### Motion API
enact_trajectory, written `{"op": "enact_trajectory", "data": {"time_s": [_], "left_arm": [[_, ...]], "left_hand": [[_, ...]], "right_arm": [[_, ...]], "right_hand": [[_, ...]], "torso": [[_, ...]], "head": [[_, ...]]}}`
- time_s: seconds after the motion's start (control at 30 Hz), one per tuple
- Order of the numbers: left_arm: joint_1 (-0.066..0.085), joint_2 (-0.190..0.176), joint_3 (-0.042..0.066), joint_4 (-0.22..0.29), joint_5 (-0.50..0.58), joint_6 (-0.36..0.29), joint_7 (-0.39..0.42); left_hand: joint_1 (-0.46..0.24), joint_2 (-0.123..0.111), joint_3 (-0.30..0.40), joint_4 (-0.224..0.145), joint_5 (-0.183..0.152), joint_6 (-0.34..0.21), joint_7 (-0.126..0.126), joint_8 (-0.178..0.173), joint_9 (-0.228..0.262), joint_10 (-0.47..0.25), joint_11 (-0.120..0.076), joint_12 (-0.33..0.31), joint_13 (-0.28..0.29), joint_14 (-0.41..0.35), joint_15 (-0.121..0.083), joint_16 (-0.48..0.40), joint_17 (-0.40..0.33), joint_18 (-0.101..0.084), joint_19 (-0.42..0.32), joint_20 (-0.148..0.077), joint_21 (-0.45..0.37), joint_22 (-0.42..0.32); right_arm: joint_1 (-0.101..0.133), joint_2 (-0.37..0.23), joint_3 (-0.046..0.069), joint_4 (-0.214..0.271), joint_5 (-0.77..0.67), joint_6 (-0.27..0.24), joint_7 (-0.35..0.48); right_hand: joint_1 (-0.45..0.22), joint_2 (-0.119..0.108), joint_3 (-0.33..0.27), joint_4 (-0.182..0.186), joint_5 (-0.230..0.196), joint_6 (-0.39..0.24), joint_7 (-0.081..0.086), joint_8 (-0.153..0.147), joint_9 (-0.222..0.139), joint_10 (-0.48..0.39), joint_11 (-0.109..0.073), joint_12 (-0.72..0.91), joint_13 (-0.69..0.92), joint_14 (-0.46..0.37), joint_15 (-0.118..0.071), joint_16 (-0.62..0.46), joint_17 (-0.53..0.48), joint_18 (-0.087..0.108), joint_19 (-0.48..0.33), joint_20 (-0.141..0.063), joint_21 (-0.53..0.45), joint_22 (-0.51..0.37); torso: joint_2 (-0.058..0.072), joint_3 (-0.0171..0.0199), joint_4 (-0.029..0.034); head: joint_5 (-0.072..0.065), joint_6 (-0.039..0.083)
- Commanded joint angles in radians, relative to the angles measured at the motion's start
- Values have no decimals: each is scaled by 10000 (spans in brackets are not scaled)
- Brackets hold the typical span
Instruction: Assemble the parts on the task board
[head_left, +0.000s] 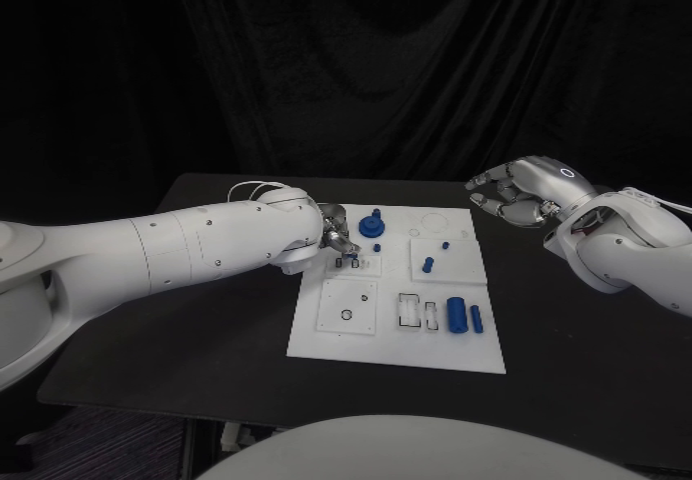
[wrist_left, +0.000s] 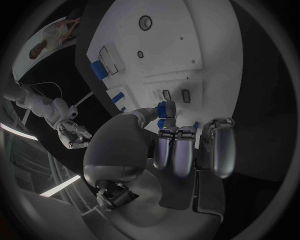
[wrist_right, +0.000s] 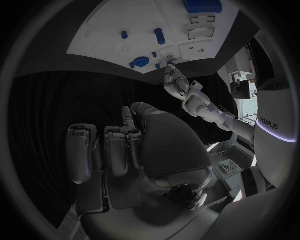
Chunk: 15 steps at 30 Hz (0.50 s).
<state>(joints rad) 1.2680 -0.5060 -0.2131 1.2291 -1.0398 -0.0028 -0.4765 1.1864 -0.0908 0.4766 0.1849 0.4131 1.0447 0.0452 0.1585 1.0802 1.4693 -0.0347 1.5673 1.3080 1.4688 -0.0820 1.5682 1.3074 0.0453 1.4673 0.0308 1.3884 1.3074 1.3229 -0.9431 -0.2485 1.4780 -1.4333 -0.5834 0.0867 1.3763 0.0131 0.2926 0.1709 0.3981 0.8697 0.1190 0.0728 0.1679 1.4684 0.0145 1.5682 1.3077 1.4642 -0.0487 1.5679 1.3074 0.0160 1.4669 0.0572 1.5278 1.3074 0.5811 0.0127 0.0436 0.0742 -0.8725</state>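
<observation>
The white task board (head_left: 397, 345) lies in the middle of the black table. My left hand (head_left: 332, 238) hangs over the board's far left part and pinches a small blue part (wrist_left: 164, 109) between thumb and fingers, just above a small slotted plate (head_left: 355, 264). On the board stand a blue knob-shaped part (head_left: 372, 224), a short blue peg (head_left: 428, 265), a thick blue cylinder (head_left: 456, 313) and a slim blue bar (head_left: 476, 319). My right hand (head_left: 519, 190) hovers past the board's far right corner, fingers curled in, holding nothing.
Two tiny blue pieces (head_left: 376, 247) (head_left: 446, 243) sit on the board's far half. A square plate with a round hole (head_left: 348, 305) and two empty rectangular slots (head_left: 410, 311) lie on the near half. Bare black table (head_left: 216, 330) surrounds the board.
</observation>
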Motion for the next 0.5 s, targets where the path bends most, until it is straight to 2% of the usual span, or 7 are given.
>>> {"op": "enact_trajectory", "data": {"time_s": [0.03, 0.5], "left_arm": [[-22, 44, 9, -12, -46, 287, -100], [-63, 152, 9, -98, -46, 521, -232]], "left_hand": [[19, 112, 479, -445, 56, 29, -73, 6, 16, 1015, 7, 35, 2628, 1020, -7, 26, 2634, -5, 91, -17, -45, 2040], [-11, 118, 481, -445, 55, 23, -67, 3, 15, 1015, 13, 35, 2628, 1020, -2, 26, 2634, 0, 80, -14, -67, 2033]], "right_arm": [[-19, 4, 8, 4, -18, 5, -132], [-19, -5, 8, 28, -18, 26, -150]], "right_hand": [[-39, -84, 53, 12, 52, 44, 21, -5, -9, 1024, 70, 26, 2631, 1066, 52, 29, 2634, -28, 769, 85, -30, 2460], [-39, -84, 53, 12, 52, 44, 21, -5, -9, 1024, 70, 26, 2631, 1066, 52, 29, 2634, -28, 769, 85, -30, 2460]], "torso": [[5, 3, 15], [-1, 8, 8]], "head": [[-6, -1], [-16, -1]]}}
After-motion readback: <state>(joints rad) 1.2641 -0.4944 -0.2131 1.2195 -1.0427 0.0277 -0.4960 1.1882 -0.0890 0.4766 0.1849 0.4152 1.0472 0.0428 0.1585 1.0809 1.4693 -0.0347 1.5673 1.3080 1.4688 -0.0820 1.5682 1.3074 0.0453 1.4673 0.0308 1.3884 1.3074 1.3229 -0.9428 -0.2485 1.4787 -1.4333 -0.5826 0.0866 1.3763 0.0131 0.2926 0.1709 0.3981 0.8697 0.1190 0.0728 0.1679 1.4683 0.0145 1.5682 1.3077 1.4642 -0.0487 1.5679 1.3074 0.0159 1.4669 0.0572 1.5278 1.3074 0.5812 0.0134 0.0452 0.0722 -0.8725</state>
